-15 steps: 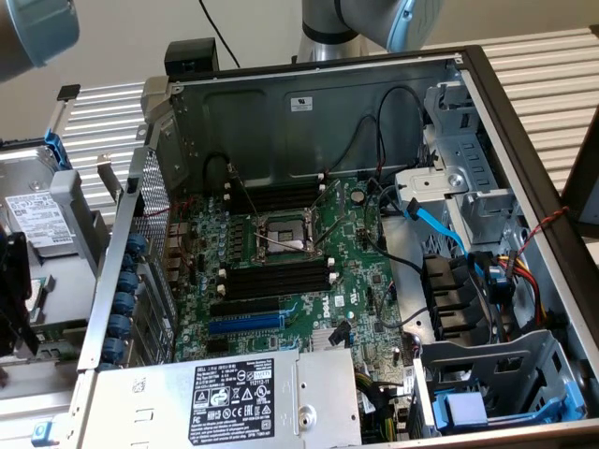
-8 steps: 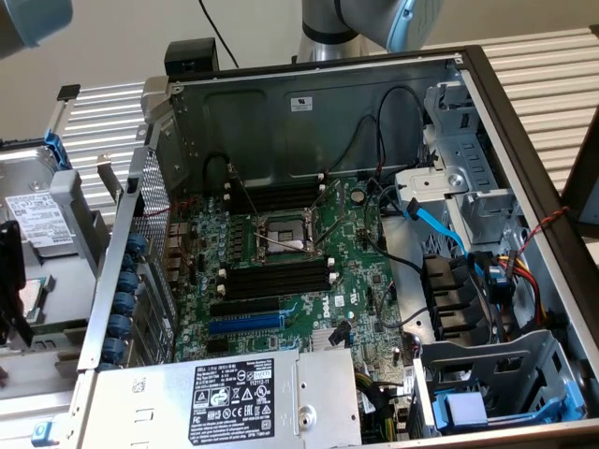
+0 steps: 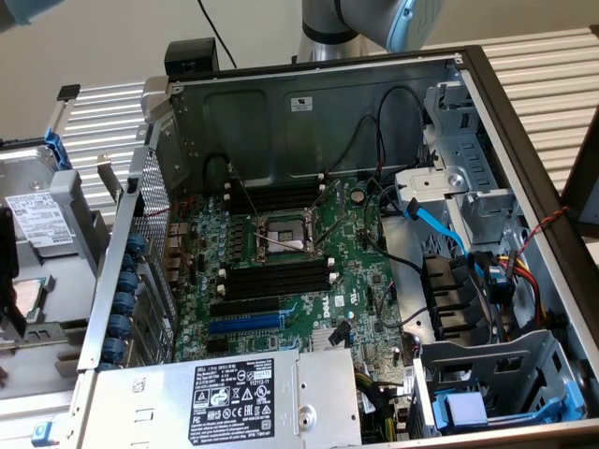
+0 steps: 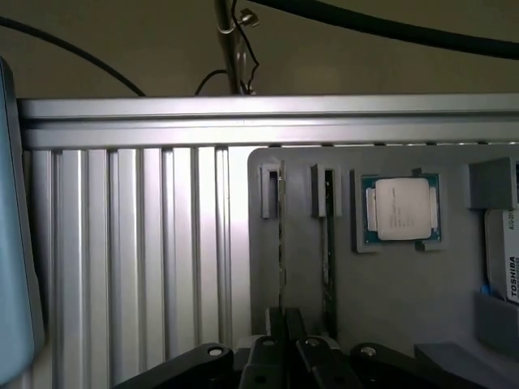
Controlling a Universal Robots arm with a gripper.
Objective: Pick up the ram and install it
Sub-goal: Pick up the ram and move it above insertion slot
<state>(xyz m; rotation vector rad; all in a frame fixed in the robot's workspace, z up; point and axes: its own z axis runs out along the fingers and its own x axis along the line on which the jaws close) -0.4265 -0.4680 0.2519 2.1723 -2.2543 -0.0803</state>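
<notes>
In the wrist view two green ram sticks stand on edge at a grey tray. My gripper is down at tray level, its dark fingers closed together over the near end of the left ram. That stick is out of its holder. The second ram stick stands just beside it, untouched. In the exterior view the open computer case shows the motherboard with black memory slots below the processor socket and more slots above it.
The tray also holds a processor and a Toshiba drive. Ribbed aluminium table lies beside the tray. Inside the case are a blue expansion slot, a power supply, loose cables and drive bays. Part of the arm is above the case.
</notes>
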